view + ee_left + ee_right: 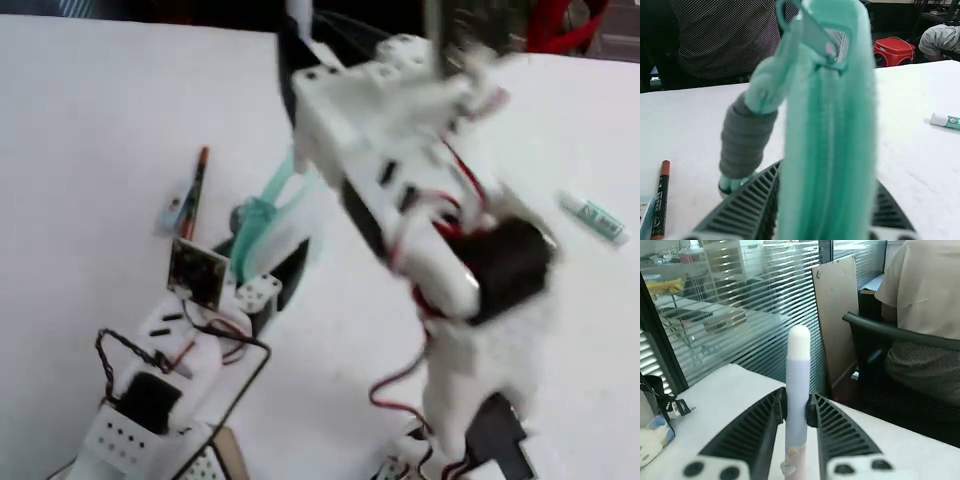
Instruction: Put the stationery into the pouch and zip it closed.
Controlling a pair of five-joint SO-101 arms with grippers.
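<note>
The teal pouch (827, 130) stands on edge with my left gripper (824, 205) shut on it; its zip pull (832, 42) is at the far end. A grey ribbed strap (745, 140) hangs beside it. In the high view the pouch (262, 222) sits in the jaws of the left gripper (262, 275). My right gripper (797, 404) is raised above the table, shut on a white pen (799, 365) that stands upright between its fingers. A brown marker (194, 188) lies left of the pouch. A glue stick (594, 216) lies at the far right.
The right arm (450, 230) spans the middle of the white table (90, 120), above the pouch. A small pale blue item (172, 214) lies beside the marker. A seated person and a chair (900, 340) are behind the table.
</note>
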